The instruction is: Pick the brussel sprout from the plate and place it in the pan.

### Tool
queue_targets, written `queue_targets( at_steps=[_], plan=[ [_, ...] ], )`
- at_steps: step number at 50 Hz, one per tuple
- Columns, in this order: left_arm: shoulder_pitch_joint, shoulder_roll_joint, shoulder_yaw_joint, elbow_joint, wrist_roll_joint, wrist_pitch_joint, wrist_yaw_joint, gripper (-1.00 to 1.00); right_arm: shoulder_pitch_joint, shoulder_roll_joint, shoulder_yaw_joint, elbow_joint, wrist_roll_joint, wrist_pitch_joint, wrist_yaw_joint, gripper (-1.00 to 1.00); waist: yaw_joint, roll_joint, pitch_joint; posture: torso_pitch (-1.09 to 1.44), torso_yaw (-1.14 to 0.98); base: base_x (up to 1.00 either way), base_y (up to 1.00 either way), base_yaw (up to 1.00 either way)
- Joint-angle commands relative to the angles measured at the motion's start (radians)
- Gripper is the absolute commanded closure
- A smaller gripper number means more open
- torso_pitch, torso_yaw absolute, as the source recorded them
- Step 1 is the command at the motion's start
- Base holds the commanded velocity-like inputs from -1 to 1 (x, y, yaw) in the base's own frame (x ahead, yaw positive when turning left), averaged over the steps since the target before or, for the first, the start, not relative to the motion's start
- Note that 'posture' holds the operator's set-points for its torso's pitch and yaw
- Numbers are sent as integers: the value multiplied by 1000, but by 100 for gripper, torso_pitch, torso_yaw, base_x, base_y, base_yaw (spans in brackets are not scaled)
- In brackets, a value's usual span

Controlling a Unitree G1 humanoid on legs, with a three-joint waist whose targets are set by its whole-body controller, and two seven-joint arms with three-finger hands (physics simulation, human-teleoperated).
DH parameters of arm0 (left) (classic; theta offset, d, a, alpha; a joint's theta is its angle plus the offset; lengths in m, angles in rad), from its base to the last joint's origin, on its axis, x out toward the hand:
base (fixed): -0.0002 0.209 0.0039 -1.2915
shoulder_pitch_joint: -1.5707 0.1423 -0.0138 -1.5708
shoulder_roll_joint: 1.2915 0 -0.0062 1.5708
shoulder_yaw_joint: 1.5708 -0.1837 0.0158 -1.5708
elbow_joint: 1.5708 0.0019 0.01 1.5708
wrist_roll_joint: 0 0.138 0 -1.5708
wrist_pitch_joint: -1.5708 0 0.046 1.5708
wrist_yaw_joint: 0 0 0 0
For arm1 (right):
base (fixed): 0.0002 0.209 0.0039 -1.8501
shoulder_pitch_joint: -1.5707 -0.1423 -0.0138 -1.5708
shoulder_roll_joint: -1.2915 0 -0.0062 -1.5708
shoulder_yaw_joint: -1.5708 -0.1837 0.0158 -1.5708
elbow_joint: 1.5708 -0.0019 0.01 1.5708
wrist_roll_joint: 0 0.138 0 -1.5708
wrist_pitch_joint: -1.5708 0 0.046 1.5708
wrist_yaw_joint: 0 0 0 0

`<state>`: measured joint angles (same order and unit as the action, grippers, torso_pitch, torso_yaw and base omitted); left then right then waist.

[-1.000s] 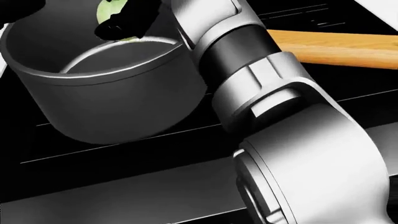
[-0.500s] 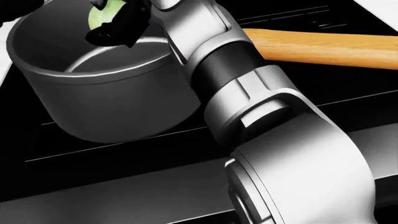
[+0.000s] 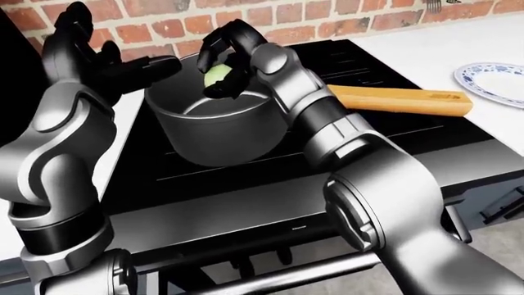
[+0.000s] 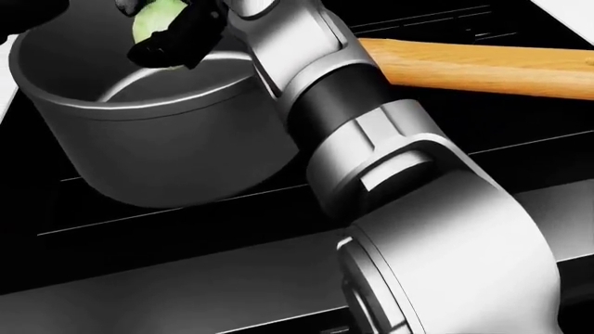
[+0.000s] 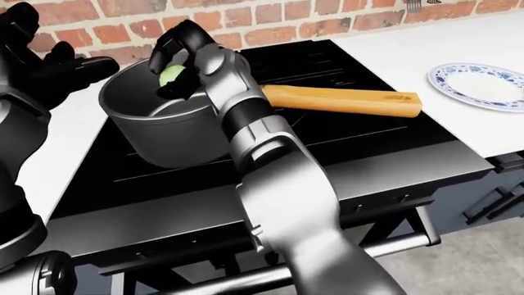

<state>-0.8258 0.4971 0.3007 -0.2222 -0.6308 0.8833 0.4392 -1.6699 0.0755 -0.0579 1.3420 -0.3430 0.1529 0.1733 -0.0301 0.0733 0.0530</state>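
1. One brussel sprout (image 3: 216, 75) shows, pale green, clasped between the dark fingers (image 3: 233, 38) of the right hand (image 3: 229, 61). The hand grasps it over the open mouth of the pan (image 3: 214, 126), above the pan's inner floor and not touching it.
2. One pan is in view: a grey, deep-walled pot directly under the right hand, standing on the black stove (image 3: 246, 178). Its one wooden handle (image 3: 401, 100) runs off to the right of the hand in the left-eye view, lying across the stove top.
3. One plate (image 5: 483, 83), white with a blue patterned rim, sits on the white counter (image 5: 393, 43) well apart from the right hand, at the right edge of both eye views. Nothing lies on the part of it that shows.
4. The left hand (image 3: 106, 58) is held up on the other side of the pan from the right hand, near the pan's rim at the left of the left-eye view. Its fingers are spread loose, grasping nothing.
5. Two arms show; the right forearm crosses over the stove's near edge and fills much of the head view.
6. A red brick wall (image 3: 327, 12) rises beyond both hands.
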Motion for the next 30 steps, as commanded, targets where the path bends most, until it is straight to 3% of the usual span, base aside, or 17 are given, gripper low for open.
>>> queue_targets(
  at_steps=[1,10,14,20,23,25,26,30],
  plan=[
    [-32,16,14,-28,0,-26,-2,-100,-39,-13,-3,-42,1,-30,-15,52,-1,7,-31,0,0,0,0,0],
    [-32,14,10,-18,6,-36,-5,-100,-29,-14,-11,-39,7,-58,-41,49,1,6,-33,0,0,0,0,0],
    [-30,13,11,-26,3,-29,-3,-100,-30,-16,-13,-39,10,-62,-47,15,1,5,-33,0,0,0,0,0],
    [-29,12,10,-21,6,-35,-6,-100,-31,-15,-9,-39,6,-62,-47,7,1,4,-33,0,0,0,0,0],
    [-31,11,11,-25,5,-30,-3,-100,-34,-17,-10,-39,7,-62,-45,-48,1,4,-33,0,0,0,0,0],
    [-30,11,11,-25,5,-30,-4,-100,-31,-17,-12,-39,8,-65,-46,-61,1,3,-33,0,0,0,0,0],
    [-30,11,10,-24,5,-31,-4,-100,-31,-17,-12,-39,8,-66,-46,-98,1,3,-33,0,0,0,0,0],
    [-31,11,10,-25,5,-29,-4,-100,-28,-18,-14,-38,10,-73,-54,-100,1,3,-33,0,0,0,0,0]
  ],
)
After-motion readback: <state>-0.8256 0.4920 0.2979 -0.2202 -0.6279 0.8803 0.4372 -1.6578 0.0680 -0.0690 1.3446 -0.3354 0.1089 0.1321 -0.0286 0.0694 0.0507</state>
